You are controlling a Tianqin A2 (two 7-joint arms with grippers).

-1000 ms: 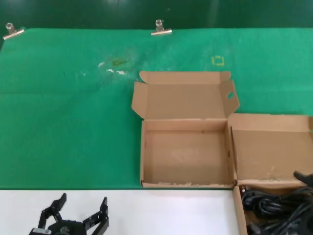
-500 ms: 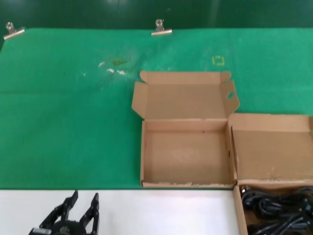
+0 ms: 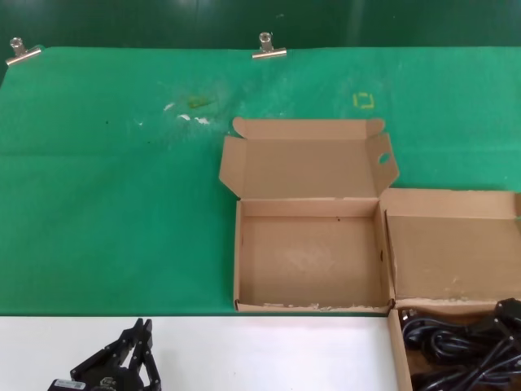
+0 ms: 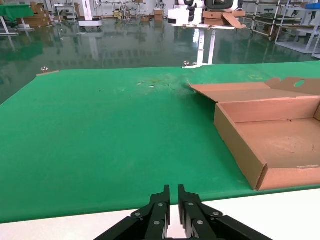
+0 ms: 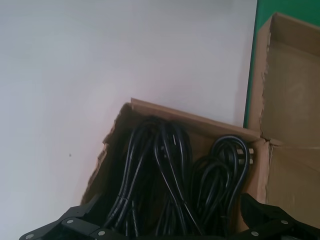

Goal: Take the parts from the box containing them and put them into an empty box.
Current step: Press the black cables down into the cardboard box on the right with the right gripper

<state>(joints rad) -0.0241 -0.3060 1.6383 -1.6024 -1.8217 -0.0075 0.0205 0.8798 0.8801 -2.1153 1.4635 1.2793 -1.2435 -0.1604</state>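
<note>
The left gripper [image 4: 173, 197] has its jaws pressed together, holding nothing, over the white table edge [image 3: 269, 350]. The right gripper [image 5: 165, 227] has jaws spread wide above the power cords [image 5: 170, 175], which lie in the plain box [image 5: 150, 112]. Beside it the empty box [image 3: 309, 261] stands open on the green mat [image 3: 114, 204].

Left hand [image 3: 140, 346]: I've closed its fingers from a wide spread to nearly touching, at the table's near edge.
Right hand [image 3: 506, 314]: dropped lower over the power cords [image 3: 456, 346].
</note>
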